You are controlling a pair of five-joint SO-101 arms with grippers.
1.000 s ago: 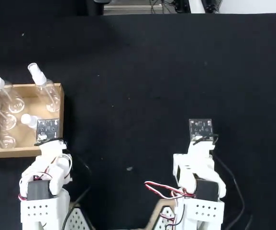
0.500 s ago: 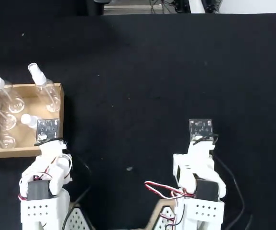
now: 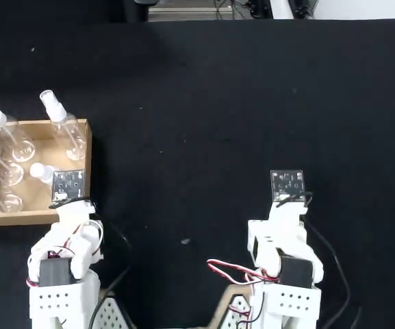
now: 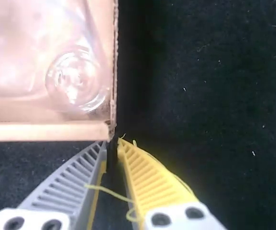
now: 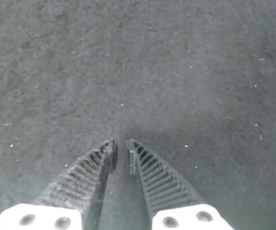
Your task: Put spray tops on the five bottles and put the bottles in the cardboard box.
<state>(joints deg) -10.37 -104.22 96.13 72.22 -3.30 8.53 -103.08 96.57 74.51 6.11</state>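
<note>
The cardboard box (image 3: 33, 124) sits at the table's left edge. Several clear bottles with white spray tops stand in it, one at its far right corner (image 3: 64, 127) and one near my left arm (image 3: 42, 171). In the left wrist view my left gripper (image 4: 112, 144) is shut with nothing in it. Its tips are just outside the box's near right corner (image 4: 110, 125), and a bottle (image 4: 75, 79) stands inside that corner. My right gripper (image 5: 121, 147) hangs shut and empty over bare black cloth. The right arm (image 3: 283, 233) is folded back at the table's near edge.
Black cloth (image 3: 238, 103) covers the table from the middle to the right. Red and white wires (image 3: 235, 271) loop beside the right arm's base. The left arm (image 3: 67, 233) is folded close to the box's near wall.
</note>
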